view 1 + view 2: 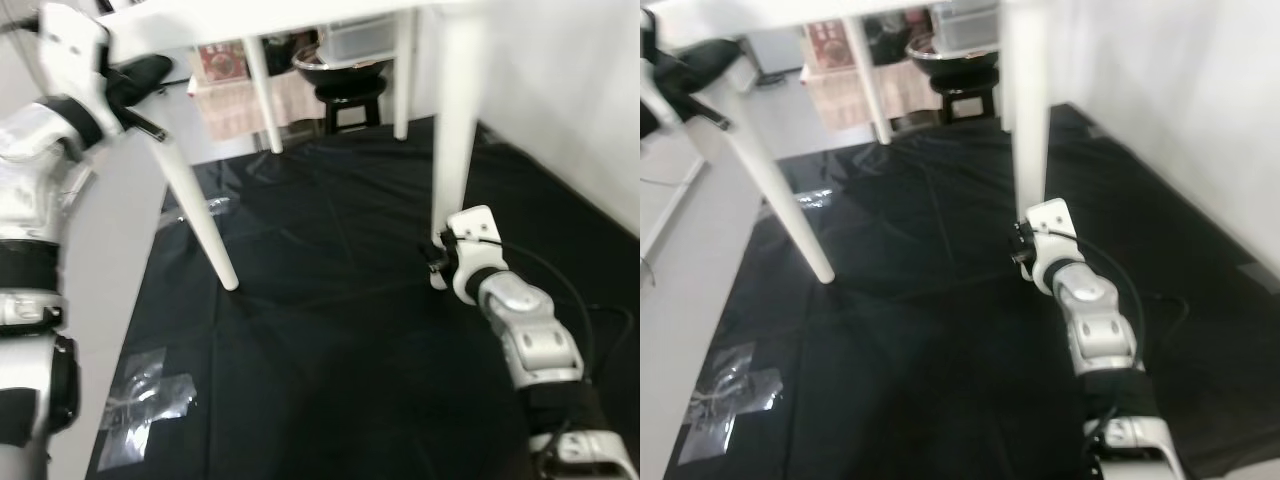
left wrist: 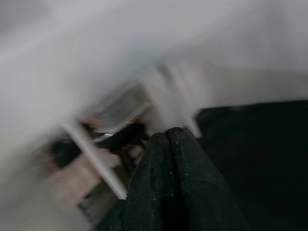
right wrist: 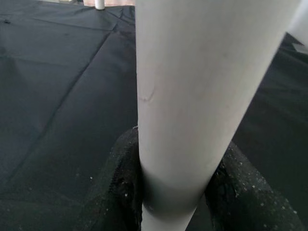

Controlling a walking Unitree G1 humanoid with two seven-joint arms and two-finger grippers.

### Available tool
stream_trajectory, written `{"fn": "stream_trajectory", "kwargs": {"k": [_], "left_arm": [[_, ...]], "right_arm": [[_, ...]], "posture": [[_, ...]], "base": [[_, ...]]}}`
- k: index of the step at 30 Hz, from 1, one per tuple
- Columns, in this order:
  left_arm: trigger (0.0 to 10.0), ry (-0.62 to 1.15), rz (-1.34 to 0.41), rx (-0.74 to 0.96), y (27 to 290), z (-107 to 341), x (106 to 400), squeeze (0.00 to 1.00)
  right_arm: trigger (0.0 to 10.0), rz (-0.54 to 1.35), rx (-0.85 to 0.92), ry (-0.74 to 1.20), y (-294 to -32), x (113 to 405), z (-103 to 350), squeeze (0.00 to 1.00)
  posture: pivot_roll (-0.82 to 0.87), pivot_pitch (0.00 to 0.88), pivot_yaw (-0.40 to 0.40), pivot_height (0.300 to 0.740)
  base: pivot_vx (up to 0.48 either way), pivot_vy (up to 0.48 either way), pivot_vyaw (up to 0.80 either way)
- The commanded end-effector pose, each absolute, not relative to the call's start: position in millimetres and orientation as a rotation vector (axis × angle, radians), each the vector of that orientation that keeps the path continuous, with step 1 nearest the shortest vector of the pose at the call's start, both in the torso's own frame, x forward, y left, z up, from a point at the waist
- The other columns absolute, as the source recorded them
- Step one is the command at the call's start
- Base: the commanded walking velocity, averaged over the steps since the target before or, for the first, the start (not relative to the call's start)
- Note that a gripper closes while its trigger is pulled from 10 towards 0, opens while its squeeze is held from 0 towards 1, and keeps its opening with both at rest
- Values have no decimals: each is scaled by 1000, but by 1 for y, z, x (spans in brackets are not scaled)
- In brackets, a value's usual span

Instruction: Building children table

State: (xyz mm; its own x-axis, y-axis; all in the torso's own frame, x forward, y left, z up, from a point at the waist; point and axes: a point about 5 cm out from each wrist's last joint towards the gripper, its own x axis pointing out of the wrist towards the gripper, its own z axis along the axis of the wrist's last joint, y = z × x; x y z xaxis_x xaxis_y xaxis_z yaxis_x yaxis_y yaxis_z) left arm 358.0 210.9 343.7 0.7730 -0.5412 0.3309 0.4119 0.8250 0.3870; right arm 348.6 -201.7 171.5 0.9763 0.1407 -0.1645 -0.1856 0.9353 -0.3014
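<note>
Right wrist view gives me the clearest reading: the right end effector (image 3: 168, 202) has its two black fingers (image 3: 118, 187) set on either side of a white table leg (image 3: 202, 96), clamped against it near its lower end. From the head cameras I see the same leg (image 1: 455, 130) standing near-upright on a black floor mat (image 1: 330, 330), with the right arm reaching low to its foot.

Left end effector (image 2: 168, 139): in the left wrist view its fingers lie pressed together with nothing between them. That view is heavily blurred. In the left eye view this end effector (image 1: 135, 80) is raised at the upper left, beside the top of a second, slanted white leg (image 1: 200, 215).

I see the children table (image 1: 260, 15) standing upright; its white top crosses the upper edge of the frame and two further legs stand behind.

Head views also show a dark stool (image 1: 345, 100), a pale wall (image 1: 560, 100), and strips of clear tape at the mat's near left edge.
</note>
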Motion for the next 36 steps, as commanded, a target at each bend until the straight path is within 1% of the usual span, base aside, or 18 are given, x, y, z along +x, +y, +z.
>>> {"fn": "stream_trajectory", "kwargs": {"k": [1,4,6,10,11,13,15,18,25,27,29,30,31,36], "left_arm": [[10000,-422,-549,285,209,335,356,0],[10000,-386,-601,233,198,319,354,0],[10000,-386,-601,233,198,319,354,0],[10000,-378,-623,212,191,314,351,0],[10000,-374,-646,187,185,309,348,0],[10000,-374,-646,187,185,309,348,0],[10000,-364,-681,145,175,301,341,0],[10000,-342,-711,109,165,286,332,0],[10000,-331,-731,96,162,283,327,0],[10000,-330,-740,94,162,283,325,0],[10000,-333,-766,80,160,284,322,0],[10000,-333,-766,80,160,284,322,0],[10000,-332,-802,66,157,284,318,0],[10000,-332,-823,62,155,284,316,0]], "right_arm": [[0,220,-426,78,-183,351,186,0],[0,206,-421,103,-184,343,183,0],[0,206,-421,103,-184,343,183,0],[0,215,-424,127,-184,336,178,0],[0,226,-427,150,-183,330,172,0],[0,226,-427,150,-183,330,172,0],[0,232,-431,180,-182,322,163,0],[0,217,-419,194,-183,319,159,0],[0,205,-387,176,-194,317,168,0],[0,242,-355,165,-193,312,171,0],[0,324,-309,161,-193,300,174,0],[0,324,-309,161,-193,300,174,0],[0,358,-288,172,-199,289,176,0],[0,375,-279,177,-201,285,177,0]], "posture": [[-125,36,118,740],[-124,40,120,740],[-124,40,120,740],[-123,39,121,740],[-127,37,123,740],[-127,37,123,740],[-134,35,127,740],[-137,30,126,740],[-138,25,124,740],[-141,25,127,740],[-150,25,131,740],[-150,25,131,740],[-158,25,134,740],[-163,22,135,740]], "base": [[0,0,0],[0,0,0],[0,0,0],[0,0,0],[0,0,0],[0,0,0],[0,0,0],[0,0,0],[0,0,0],[0,0,0],[0,0,0],[0,0,0],[0,0,0],[0,0,0]]}}
